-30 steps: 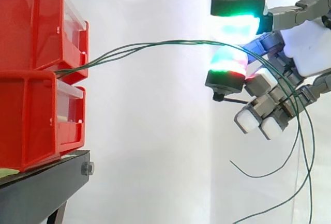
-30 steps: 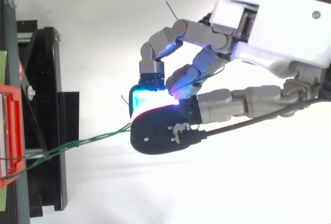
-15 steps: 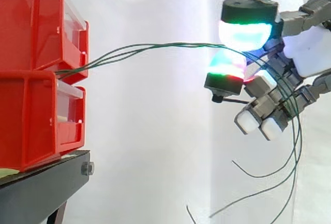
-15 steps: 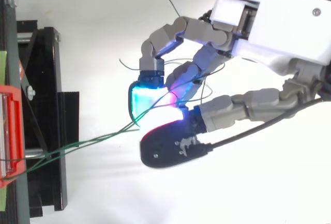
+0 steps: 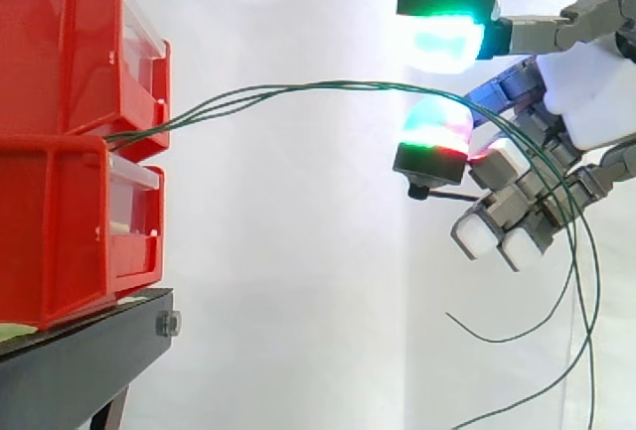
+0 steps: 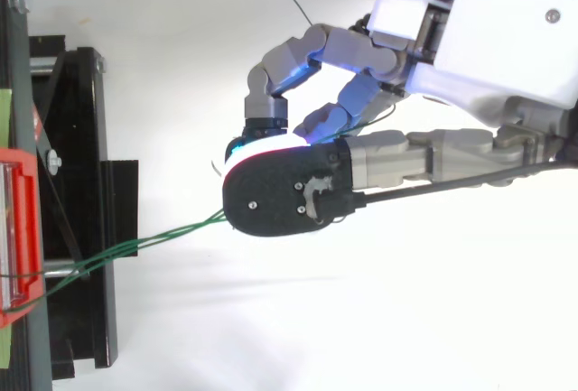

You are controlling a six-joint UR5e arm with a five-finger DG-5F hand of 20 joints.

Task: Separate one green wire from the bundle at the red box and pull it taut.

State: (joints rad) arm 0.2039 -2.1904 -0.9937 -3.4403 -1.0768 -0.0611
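The green wires left the gap between the two stacked red bins as a loose bundle. They fanned slightly as they rose in a shallow arc to the right. None of them was drawn straight, and none stood clearly apart from the others. At the top of the arc they ran into the hand, passing through the space between its upper pad, which glowed green and cyan, and its lower pad, which glowed green and red. The two pads stood well apart, so the pinch was released and the strands were not clamped. At most they lay across the top of the lower pad. Past the pads the wires crossed in front of the other fingers, which were loosely bent with white tips. From there they drooped in long slack curves, with the free ends hanging below the hand.

From above, the wires ran on a slant from the red bin at the left edge, over the black stand, and slipped beneath the dark back of the nearest pad. The hand reached in from the right, clear of the stand.

The bins sat one on the other on the stand, with a white curtain behind.
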